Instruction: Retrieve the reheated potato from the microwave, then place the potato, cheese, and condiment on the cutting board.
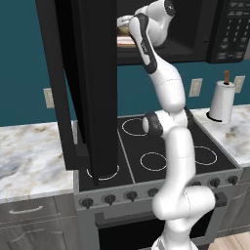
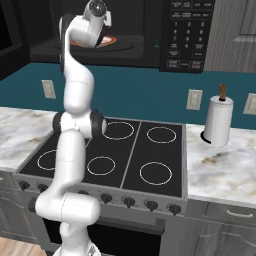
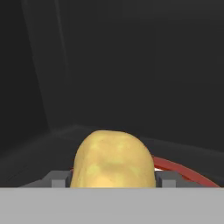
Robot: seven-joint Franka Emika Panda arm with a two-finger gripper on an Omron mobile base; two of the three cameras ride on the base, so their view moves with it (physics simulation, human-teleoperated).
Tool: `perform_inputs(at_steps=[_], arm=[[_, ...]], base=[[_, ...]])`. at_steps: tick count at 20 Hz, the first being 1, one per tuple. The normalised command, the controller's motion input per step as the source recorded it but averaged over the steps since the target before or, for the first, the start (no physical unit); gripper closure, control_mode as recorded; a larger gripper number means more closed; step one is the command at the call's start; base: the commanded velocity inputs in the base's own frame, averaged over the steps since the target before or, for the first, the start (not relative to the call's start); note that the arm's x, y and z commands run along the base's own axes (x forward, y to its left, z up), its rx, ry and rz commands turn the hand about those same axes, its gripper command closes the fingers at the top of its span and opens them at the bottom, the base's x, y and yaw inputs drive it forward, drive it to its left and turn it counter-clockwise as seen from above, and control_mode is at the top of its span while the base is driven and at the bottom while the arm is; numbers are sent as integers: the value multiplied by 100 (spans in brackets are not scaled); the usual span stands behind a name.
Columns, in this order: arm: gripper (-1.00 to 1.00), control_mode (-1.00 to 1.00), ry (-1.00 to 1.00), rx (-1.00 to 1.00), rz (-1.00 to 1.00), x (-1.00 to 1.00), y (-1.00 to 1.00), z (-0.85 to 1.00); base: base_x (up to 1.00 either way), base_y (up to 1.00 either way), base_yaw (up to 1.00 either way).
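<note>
The potato (image 3: pixel 113 159) sits inside the microwave (image 2: pixel 150 30), over a red-rimmed plate (image 3: pixel 183 170) on the cavity floor, and from the hand view I find it framed squarely between the two finger tips (image 3: pixel 56 178) of the tool (image 3: pixel 111 179). I judge it a light, firm item with a smooth, rounded skin (likely to roll or squirt out of a pinch set off-centre), so the sound hold is across its short width at the fattest part of the oval, which is where the fingers now stand. The tool looks drawn in against both flanks of the potato, with no gap that I can make out on either side; I read this as a pinch on the potato, though whether it has left the plate I cannot tell. Moderate pressure should suffice; a reheated potato may be soft under the skin, so I would not squeeze harder. The arm (image 1: pixel 168 93) rises from the base in front of the stove (image 2: pixel 125 155), stands nearly upright over the burners, then bends forward at the top so the wrist reaches level into the open cavity. The microwave door (image 1: pixel 93 83) hangs swung open to the arm's left, near the elbow's path out. A paper towel roll (image 2: pixel 218 120) stands on the worktop (image 2: pixel 220 165) to the right, well apart.
</note>
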Motion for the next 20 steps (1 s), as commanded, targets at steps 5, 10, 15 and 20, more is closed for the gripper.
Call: perform_inputs(at_steps=[5,10,15,20], arm=[[100,-100,0,0,5,-40,-14,34],[100,-100,0,0,5,-50,-6,29],[100,-100,0,-1,4,-60,-6,-1],[100,-100,-1,-11,5,-63,-10,-35]], base=[[0,0,0],[0,0,0],[0,0,0],[0,0,0]])
